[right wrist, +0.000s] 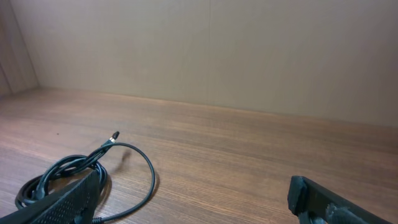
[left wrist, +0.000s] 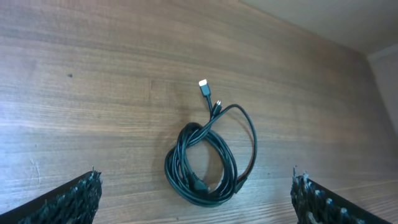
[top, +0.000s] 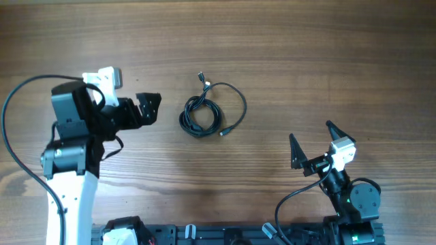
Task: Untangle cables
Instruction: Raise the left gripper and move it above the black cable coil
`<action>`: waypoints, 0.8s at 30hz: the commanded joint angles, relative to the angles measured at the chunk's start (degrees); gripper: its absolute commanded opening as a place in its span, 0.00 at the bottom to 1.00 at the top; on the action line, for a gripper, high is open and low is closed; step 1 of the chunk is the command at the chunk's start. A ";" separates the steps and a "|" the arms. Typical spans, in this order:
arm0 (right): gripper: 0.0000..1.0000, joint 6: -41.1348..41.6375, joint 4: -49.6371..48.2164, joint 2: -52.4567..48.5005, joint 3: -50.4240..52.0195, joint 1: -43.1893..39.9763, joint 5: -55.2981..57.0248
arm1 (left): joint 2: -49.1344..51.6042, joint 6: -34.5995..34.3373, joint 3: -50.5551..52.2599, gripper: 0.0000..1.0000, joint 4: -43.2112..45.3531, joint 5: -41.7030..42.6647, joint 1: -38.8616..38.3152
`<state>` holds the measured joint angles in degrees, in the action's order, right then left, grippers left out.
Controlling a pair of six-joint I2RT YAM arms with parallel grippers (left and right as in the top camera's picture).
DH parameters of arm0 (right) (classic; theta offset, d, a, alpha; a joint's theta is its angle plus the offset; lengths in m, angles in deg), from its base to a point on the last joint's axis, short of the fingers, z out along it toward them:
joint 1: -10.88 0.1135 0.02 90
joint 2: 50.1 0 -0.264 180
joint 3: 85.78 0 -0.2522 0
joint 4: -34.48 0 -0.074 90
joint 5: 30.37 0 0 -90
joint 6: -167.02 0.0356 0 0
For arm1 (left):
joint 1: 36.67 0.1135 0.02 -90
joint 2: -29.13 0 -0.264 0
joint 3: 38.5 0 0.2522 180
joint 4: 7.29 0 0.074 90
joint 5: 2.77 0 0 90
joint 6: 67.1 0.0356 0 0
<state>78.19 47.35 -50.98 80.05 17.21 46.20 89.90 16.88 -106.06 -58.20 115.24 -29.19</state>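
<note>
The cables (top: 186,117) lay in one coiled bundle at the middle of the wooden table (top: 306,54), between the two arms and touched by neither. One silver plug (left wrist: 203,83) pointed away from the coil, with a wider single loop running along the side. The left gripper (top: 151,109) stood near the bundle, jaws spread wide. The right gripper (top: 310,131) stood well apart from it, jaws likewise parted.

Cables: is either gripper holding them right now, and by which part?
Nothing is held. The left gripper and right gripper are both open, clear of the cables lying coiled on the table.
</note>
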 commanded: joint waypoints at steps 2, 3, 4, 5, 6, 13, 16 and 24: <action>1.00 -0.79 -0.11 0.46 0.11 -0.02 0.48 | 1.07 2.34 -5.25 1.00 -2.82 0.70 -0.37; 1.00 -0.76 -0.13 0.46 0.11 -0.02 0.50 | 1.20 2.67 -6.43 1.00 -3.89 0.68 -0.37; 1.00 -0.76 -0.13 0.46 0.11 -0.02 0.50 | 1.29 2.67 -7.15 1.00 -4.37 0.68 -0.37; 1.00 -0.76 -0.11 0.46 0.11 -0.02 0.50 | 1.33 2.67 -7.82 1.00 -4.72 0.68 -0.37; 1.00 -0.79 -0.13 0.46 0.11 -0.02 0.48 | 1.81 2.67 -9.42 1.00 -5.62 0.68 -0.37; 1.00 -0.76 -0.11 0.46 0.11 -0.02 0.50 | 8.00 5.75 -21.20 1.00 -16.50 0.92 -0.92; 1.00 -0.79 -0.13 0.46 0.11 -0.02 0.48 | 10.27 7.08 -26.14 1.00 -20.46 0.94 -1.01; 1.00 -0.76 -0.13 0.46 0.11 -0.02 0.50 | 10.27 6.88 -26.10 1.00 -22.21 0.92 -1.01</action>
<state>78.19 47.35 -50.98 80.05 17.21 46.20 99.85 22.67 -131.08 -80.43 115.45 -29.88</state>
